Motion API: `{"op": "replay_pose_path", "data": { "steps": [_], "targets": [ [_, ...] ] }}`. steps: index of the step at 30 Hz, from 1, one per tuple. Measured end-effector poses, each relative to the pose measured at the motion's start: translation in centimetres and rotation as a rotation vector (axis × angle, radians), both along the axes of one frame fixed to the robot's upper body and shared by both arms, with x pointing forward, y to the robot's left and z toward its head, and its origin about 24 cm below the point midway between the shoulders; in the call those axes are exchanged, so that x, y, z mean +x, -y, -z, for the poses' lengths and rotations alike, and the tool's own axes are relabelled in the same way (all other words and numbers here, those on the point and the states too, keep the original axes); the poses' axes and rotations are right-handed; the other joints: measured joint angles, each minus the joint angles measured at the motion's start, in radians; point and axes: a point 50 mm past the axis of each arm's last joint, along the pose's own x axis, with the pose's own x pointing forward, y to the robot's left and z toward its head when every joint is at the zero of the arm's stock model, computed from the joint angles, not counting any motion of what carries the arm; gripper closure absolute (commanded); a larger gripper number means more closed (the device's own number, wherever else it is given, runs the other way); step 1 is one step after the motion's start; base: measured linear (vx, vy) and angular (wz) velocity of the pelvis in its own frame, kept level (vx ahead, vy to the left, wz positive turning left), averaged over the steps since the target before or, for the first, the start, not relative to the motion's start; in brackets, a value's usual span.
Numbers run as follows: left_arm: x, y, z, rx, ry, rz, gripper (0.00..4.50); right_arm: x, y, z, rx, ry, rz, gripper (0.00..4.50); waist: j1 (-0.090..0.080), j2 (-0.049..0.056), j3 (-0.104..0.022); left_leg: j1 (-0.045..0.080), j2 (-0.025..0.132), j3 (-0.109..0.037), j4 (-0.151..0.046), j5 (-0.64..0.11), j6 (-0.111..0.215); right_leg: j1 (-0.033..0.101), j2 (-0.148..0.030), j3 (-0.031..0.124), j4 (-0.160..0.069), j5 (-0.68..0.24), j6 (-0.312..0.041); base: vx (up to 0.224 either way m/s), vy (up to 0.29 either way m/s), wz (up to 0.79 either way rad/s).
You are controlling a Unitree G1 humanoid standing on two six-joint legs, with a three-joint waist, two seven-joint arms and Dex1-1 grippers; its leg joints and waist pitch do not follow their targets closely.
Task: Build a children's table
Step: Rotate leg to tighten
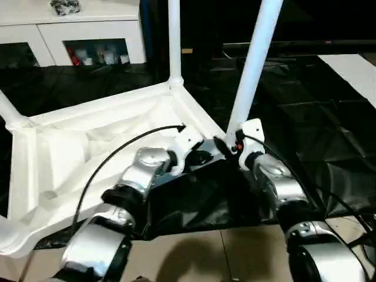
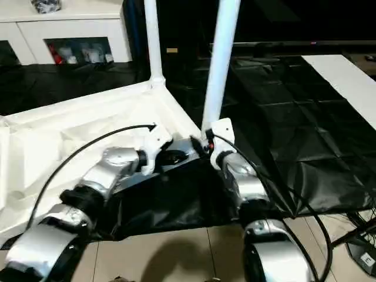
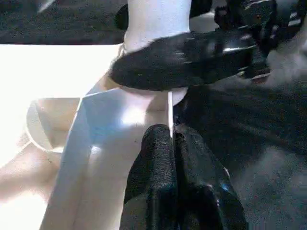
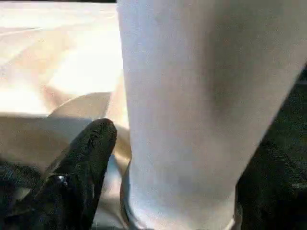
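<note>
The children's table top (image 1: 88, 141) lies upside down on a black sheet, ribbed underside up. One white leg (image 1: 255, 64) stands in the near corner socket, another (image 1: 174, 41) rises from the far corner, and a leg stub (image 1: 9, 111) shows at the left. My left gripper (image 1: 201, 157) is shut, and its tips (image 3: 172, 134) press the thin rim by the near socket. My right gripper (image 1: 232, 144) is open around the base of the near leg (image 4: 192, 96). One of its fingers (image 4: 81, 167) sits beside the leg, the other on the far side.
A white glass-door cabinet (image 1: 88, 29) stands at the back left. The black sheet (image 1: 305, 106) spreads to the right, with a white strip (image 1: 352, 70) at its far right edge. Tiled floor (image 1: 235, 252) lies in front. A black cable (image 1: 117, 153) arcs over my left forearm.
</note>
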Motion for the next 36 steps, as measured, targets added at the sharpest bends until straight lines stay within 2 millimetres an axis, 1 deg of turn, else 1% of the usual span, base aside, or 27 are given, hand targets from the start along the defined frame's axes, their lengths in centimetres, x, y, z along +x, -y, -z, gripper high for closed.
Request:
{"op": "replay_pose_path", "data": {
  "steps": [4, 6, 8, 10, 12, 14, 16, 18, 22, 25, 27, 30, 32, 36],
  "targets": [
    [-0.4, -1.0, 0.0, -0.006, -0.012, 0.058, 4.5, -0.8, 0.8, -0.1, -0.016, 0.001, -0.147, 0.66, 0.002, 0.0, 0.0, 0.0, 0.0, 0.0, 0.0, 0.0, 0.0, 0.0, 0.0, 0.0, 0.0, 0.0, 0.0, 0.0, 0.0, 0.0],
    [-0.5, -1.2, 0.0, -0.015, -0.022, 0.083, 4.5, -1.2, 1.3, -0.1, -0.017, -0.002, -0.195, 0.66, 0.007, 0.001, 0.0, 0.0, 0.0, 0.0, 0.0, 0.0, 0.0, 0.0, 0.0, 0.0, 0.0, 0.0, 0.0, 0.0, 0.0, 0.0],
    [-1.2, -1.9, 0.1, -0.04, -0.051, 0.149, 4.5, -2.2, 2.2, -0.3, -0.03, -0.008, -0.332, 0.66, 0.013, 0.001, 0.001, 0.0, 0.0, 0.0, 0.0, 0.0, 0.001, 0.0, 0.0, -0.001, 0.0, 0.0, 0.0, 0.0, 0.0, 0.0],
    [-1.6, -2.1, 0.2, -0.048, -0.071, 0.195, 4.5, -2.6, 2.3, -0.4, -0.03, -0.011, -0.412, 0.66, 0.017, 0.002, 0.001, 0.0, 0.001, 0.0, 0.001, 0.003, 0.005, 0.0, 0.0, -0.001, 0.0, 0.0, 0.0, 0.0, 0.0, 0.0],
    [-1.9, -2.2, 0.2, -0.051, -0.084, 0.238, 4.5, -3.0, 2.3, -0.8, -0.024, -0.004, -0.489, 1.01, 0.025, 0.003, 0.002, 0.0, 0.001, 0.0, 0.002, 0.003, 0.005, 0.0, 0.0, -0.001, 0.001, 0.0, 0.0, 0.0, 0.0, 0.0],
    [-2.0, -2.7, 0.2, -0.049, -0.093, 0.258, 4.5, -3.3, 2.1, -1.1, -0.011, 0.002, -0.542, 1.04, 0.032, 0.003, 0.002, 0.0, 0.001, 0.0, 0.003, 0.003, 0.005, 0.0, 0.0, -0.001, 0.001, 0.0, 0.0, 0.0, 0.0, 0.0],
    [-2.2, -2.9, 0.1, -0.043, -0.099, 0.286, 4.5, -3.5, 2.3, -1.3, -0.021, -0.007, -0.593, 1.36, 0.036, 0.003, 0.002, 0.0, 0.001, 0.0, 0.004, 0.001, 0.002, 0.0, 0.0, -0.001, 0.001, 0.0, -0.001, 0.0, 0.0, 0.0],
    [-2.4, -3.2, 0.1, -0.04, -0.105, 0.301, 4.5, -3.7, 2.3, -1.4, -0.028, -0.019, -0.628, 1.42, 0.038, 0.003, 0.002, 0.0, 0.001, 0.0, 0.004, 0.001, 0.002, 0.0, 0.0, -0.001, 0.001, 0.0, -0.001, 0.0, 0.0, 0.0],
    [-2.6, -3.6, 0.1, -0.032, -0.115, 0.327, 4.5, -4.0, 2.3, -1.6, -0.034, -0.027, -0.673, 1.84, 0.042, 0.003, 0.002, -0.001, 0.001, 0.0, 0.004, 0.001, 0.002, 0.0, 0.0, -0.001, 0.001, 0.0, -0.001, 0.0, 0.0, 0.0],
    [-2.7, -3.7, 0.2, -0.033, -0.127, 0.346, 4.5, -4.2, 2.4, -1.6, -0.039, -0.032, -0.691, 1.96, 0.044, 0.003, 0.002, -0.001, 0.001, 0.0, 0.004, 0.001, 0.002, 0.0, 0.0, -0.001, 0.001, 0.0, -0.001, 0.0, 0.0, 0.0],
    [-2.8, -3.8, 0.2, -0.031, -0.131, 0.356, 4.5, -4.4, 2.4, -1.6, -0.041, -0.04, -0.709, 2.29, 0.045, 0.003, 0.002, -0.001, 0.001, 0.0, 0.004, 0.001, 0.002, 0.0, 0.0, -0.001, 0.001, 0.0, -0.001, 0.0, 0.0, 0.0],
    [-2.9, -3.8, 0.1, -0.03, -0.13, 0.363, 4.5, -4.5, 2.5, -1.8, -0.046, -0.037, -0.72, 2.33, 0.045, 0.003, 0.002, -0.001, 0.001, 0.0, 0.004, 0.001, 0.002, 0.001, 0.0, -0.001, 0.001, 0.0, -0.001, 0.0, 0.0, 0.0],
    [-2.9, -3.8, 0.1, -0.031, -0.133, 0.362, 4.5, -4.6, 2.5, -1.7, -0.045, -0.039, -0.719, 2.47, 0.046, 0.003, 0.002, -0.001, 0.001, 0.0, 0.004, 0.001, 0.002, 0.001, 0.0, -0.001, 0.001, 0.0, -0.001, 0.0, 0.0, 0.0],
    [-2.9, -3.7, 0.2, -0.031, -0.136, 0.358, 4.5, -4.6, 2.5, -1.7, -0.045, -0.039, -0.715, 2.5, 0.047, 0.003, 0.002, -0.001, 0.001, 0.0, 0.004, 0.001, 0.002, 0.001, -0.001, -0.001, 0.001, 0.0, -0.001, 0.0, 0.0, 0.0]
  ]
}}
